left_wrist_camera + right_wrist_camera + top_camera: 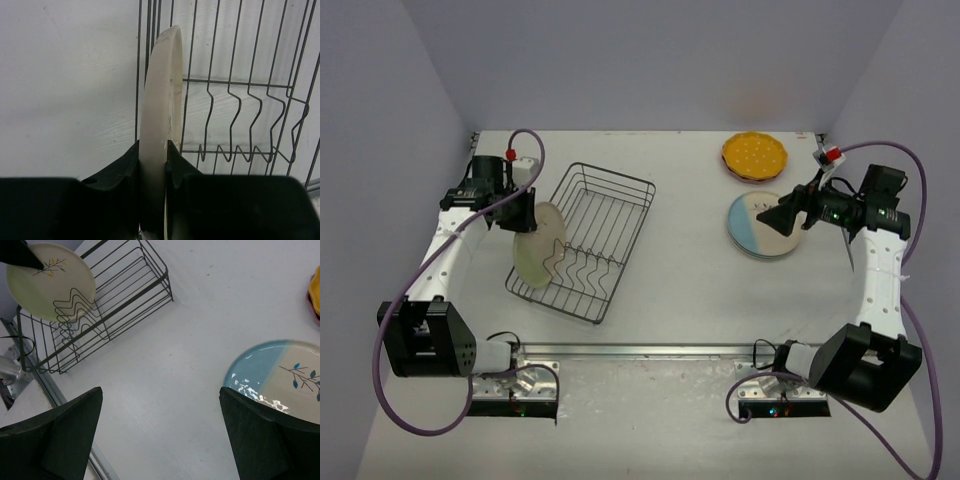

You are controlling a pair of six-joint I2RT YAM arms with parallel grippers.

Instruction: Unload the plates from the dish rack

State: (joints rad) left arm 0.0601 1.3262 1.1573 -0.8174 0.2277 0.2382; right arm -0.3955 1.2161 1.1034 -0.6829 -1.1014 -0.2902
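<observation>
left pincer (152, 148) clamps the pale plate (160, 90) in the dish rack (605, 225); right pincer (161, 391) gapes.

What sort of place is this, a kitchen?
Likely a robot test booth, not a kitchen: a bare white table boxed in by blank walls, two robot arms bolted to a rail at its near edge, and only a wire dish rack and a few plates as props.
</observation>
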